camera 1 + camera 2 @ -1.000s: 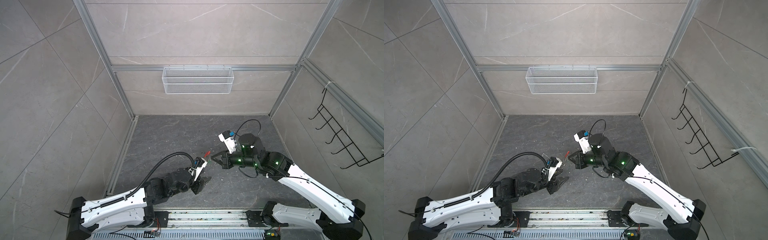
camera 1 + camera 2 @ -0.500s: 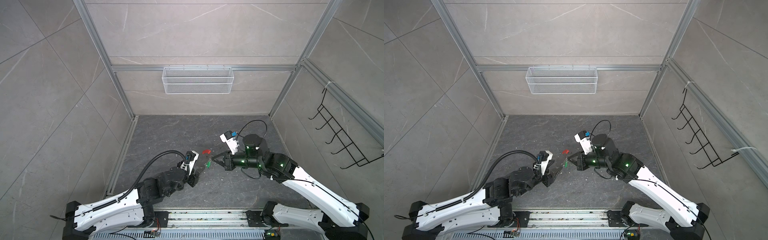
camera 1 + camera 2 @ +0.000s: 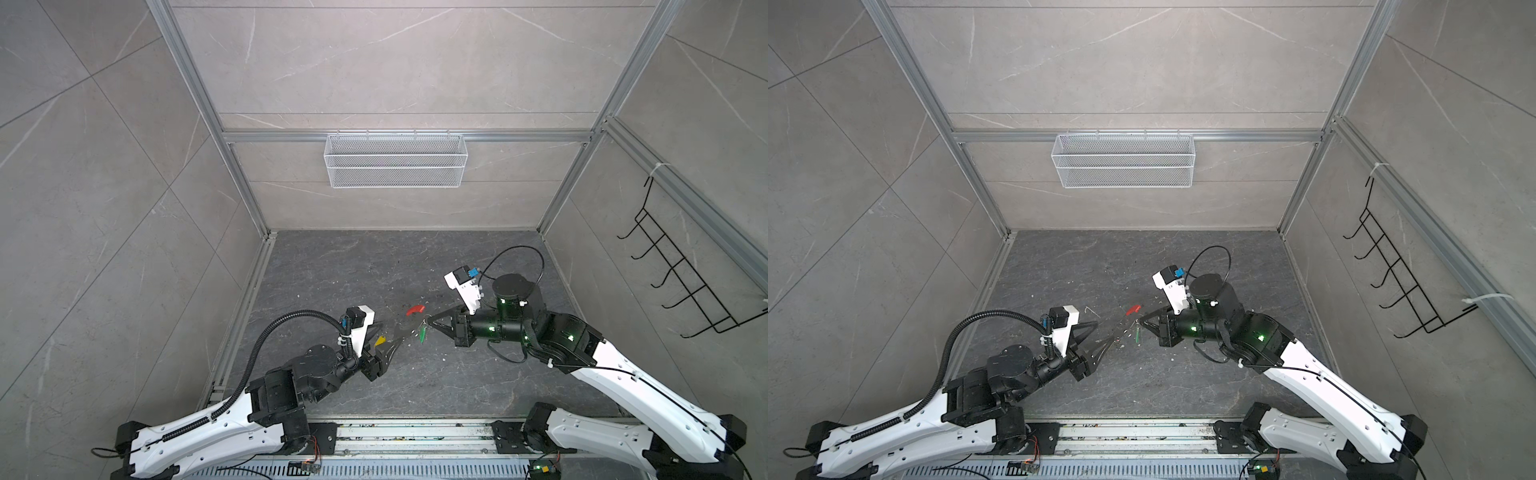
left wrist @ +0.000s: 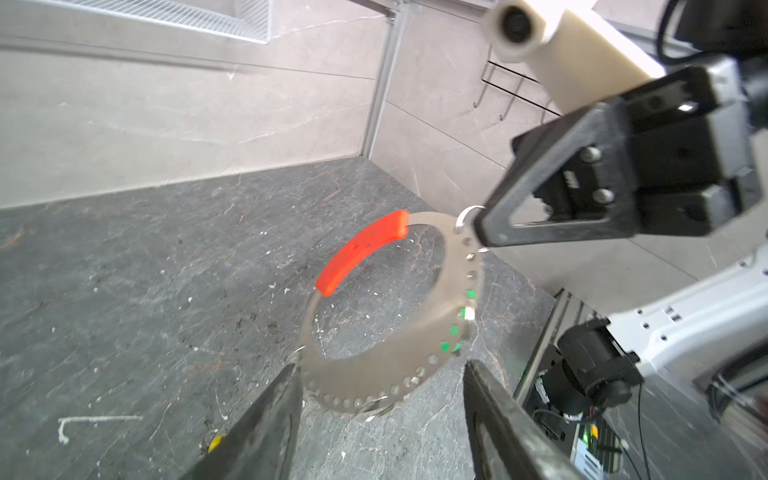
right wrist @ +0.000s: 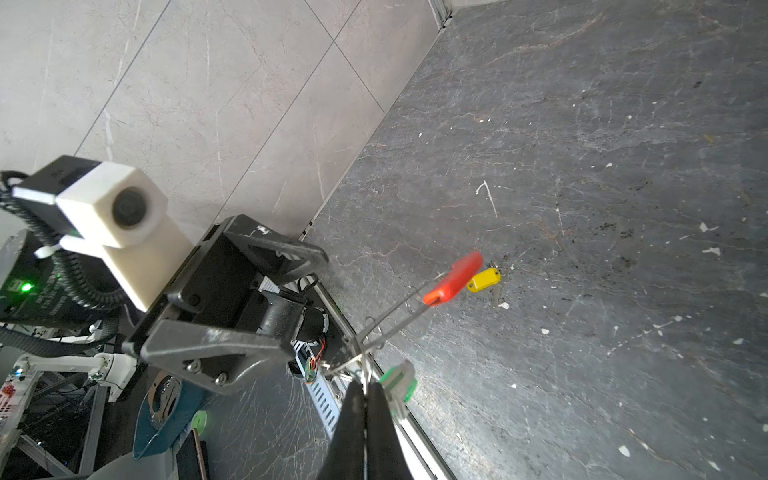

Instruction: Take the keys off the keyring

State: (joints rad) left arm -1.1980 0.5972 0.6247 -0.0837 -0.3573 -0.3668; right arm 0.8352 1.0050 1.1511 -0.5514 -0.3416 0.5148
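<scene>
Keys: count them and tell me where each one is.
2. The yellow key lies on the floor near the open left claw. The green key hangs from the keyring beside the right claw. None seems hidden.

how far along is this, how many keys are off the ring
About halfway, it seems. Done: the yellow key lies on the floor, apart from the keyring. In hand: the right gripper is shut on the keyring's wire, holding it up; the left gripper is open beside it. Left: the green key hangs on the wire by the right gripper.
</scene>
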